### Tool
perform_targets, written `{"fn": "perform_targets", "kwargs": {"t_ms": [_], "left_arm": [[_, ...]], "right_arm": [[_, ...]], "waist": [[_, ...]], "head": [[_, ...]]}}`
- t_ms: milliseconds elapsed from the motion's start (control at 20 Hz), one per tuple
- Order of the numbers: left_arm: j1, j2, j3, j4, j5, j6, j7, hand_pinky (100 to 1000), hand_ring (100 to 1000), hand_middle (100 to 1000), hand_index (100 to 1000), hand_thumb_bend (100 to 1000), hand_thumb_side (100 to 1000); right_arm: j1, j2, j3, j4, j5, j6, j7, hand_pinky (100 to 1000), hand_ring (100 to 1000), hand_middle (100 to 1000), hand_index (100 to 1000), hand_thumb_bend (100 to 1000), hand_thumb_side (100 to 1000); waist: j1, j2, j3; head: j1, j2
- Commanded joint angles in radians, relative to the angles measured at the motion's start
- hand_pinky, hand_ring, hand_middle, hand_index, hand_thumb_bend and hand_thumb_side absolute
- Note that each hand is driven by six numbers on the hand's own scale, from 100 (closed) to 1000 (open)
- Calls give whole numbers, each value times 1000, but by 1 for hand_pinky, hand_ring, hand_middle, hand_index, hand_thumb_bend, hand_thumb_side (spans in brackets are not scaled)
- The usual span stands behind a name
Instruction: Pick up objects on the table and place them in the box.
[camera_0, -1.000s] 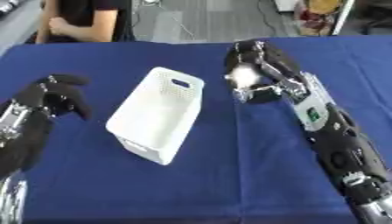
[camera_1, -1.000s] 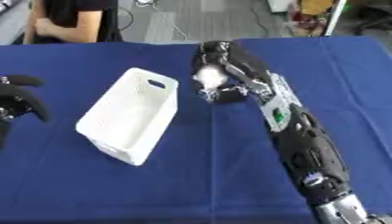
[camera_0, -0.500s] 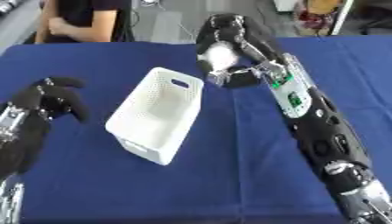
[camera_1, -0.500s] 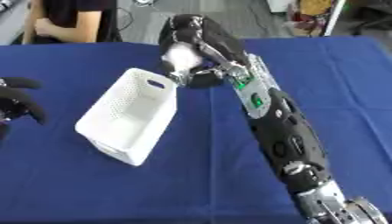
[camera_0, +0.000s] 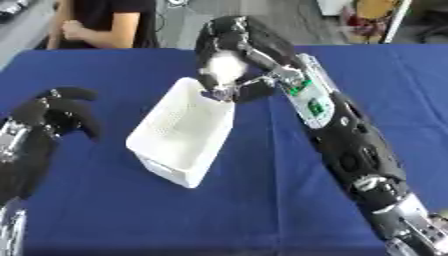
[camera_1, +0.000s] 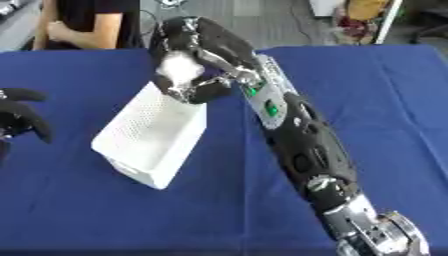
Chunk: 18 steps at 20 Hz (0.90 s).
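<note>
We see a white box (camera_0: 179, 134) left of frame centre on the blue table (camera_0: 262, 200). Its long axis runs from the lower left to the upper right of the frame, far end toward the top. The walls are perforated, the top is open, and the inside looks bare as far as we can tell.

The right hand (camera_0: 234, 55) sits in the upper middle of the frame, over the box's far end. Its fingers and thumb are curled round a white object (camera_0: 223, 69). The object looks pale and roundish, mostly hidden by the fingers; we cannot tell its long axis or which way it points. It is held just above the far rim of the box; whether it touches the rim we cannot tell. The right arm runs from the lower right corner up to that hand, black with a green patch on the forearm.

The left hand (camera_0: 54, 114) shows at the left edge, mid height, over the table and apart from the box. Its fingers are curled, holding nothing that we can see.
</note>
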<state>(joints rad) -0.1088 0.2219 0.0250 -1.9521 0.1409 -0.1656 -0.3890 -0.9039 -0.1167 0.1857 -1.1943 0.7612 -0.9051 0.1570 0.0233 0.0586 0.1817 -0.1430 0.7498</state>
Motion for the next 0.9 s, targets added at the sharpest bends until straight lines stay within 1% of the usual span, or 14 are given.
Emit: {"fn": "perform_targets", "kwargs": {"t_ms": [50,200,450,650,900], "left_arm": [[-18,2,-4,-16,10,-3,-5,461,492,730,670,100,944],[-21,2,-6,-16,12,-5,-6,461,492,730,670,100,943],[-22,0,-10,-16,15,-4,-11,460,491,727,670,100,944],[-22,1,-9,-15,13,-4,-9,459,489,726,670,100,945],[-25,0,-11,-16,14,-4,-10,459,489,725,670,100,944]], "right_arm": [[-35,18,16,11,-14,-2,44,324,469,408,479,100,100],[-44,39,22,44,-31,-2,92,333,478,405,477,100,100],[-64,71,30,77,-66,-2,161,341,486,405,473,100,100],[-66,81,28,89,-94,-2,207,342,496,404,470,100,100],[-62,90,16,130,-116,-2,261,333,510,403,467,100,100]], "waist": [[6,-15,9],[7,-16,22],[7,-16,31],[7,-16,34],[8,-14,37]], "head": [[-15,-15],[-20,-16],[-30,-16],[-32,-17],[-33,-21]]}}
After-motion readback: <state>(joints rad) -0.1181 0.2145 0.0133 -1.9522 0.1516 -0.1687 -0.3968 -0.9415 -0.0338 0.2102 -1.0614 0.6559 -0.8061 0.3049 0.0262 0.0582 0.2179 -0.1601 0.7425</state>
